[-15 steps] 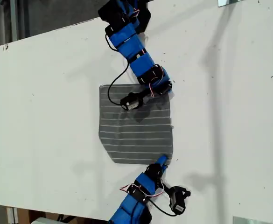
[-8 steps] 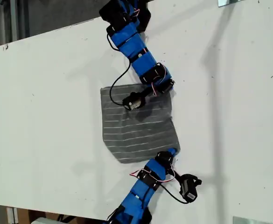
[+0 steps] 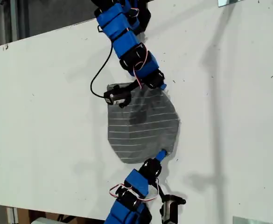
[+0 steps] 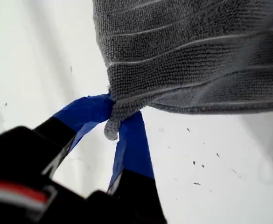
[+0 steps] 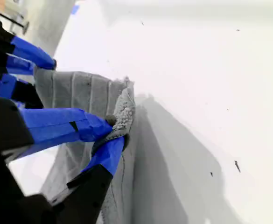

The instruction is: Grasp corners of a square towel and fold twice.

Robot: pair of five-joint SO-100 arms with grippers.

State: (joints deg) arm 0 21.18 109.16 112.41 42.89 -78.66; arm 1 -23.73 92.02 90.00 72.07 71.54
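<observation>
The towel (image 3: pixel 141 126) is dark grey with thin pale stripes and lies in the middle of the white table (image 3: pixel 47 102), its side toward the exterior view's right raised and bulging. In the first wrist view my first gripper (image 4: pixel 112 125) is shut on one of the corners (image 4: pixel 111 129), with the towel (image 4: pixel 197 56) draped beyond it. My second gripper (image 5: pixel 112 129) is shut on another corner (image 5: pixel 123 109) of the towel (image 5: pixel 80 91). In the exterior view one arm's gripper (image 3: pixel 159 86) holds the far corner and the other arm's gripper (image 3: pixel 160 155) the near one; which arm is which I cannot tell.
Blue arm links (image 3: pixel 127 42) reach in from the table's far edge and others (image 3: pixel 131 196) from its near edge. A black wrist camera (image 3: pixel 115 97) hangs over the towel. Another blue gripper (image 5: pixel 31 53) shows past the towel in the second wrist view.
Both grippers have lifted their corners off the table. The towel's edge toward the exterior view's right has risen and bulged, and the whole cloth has slid slightly toward that side. The far arm swung leftward.
</observation>
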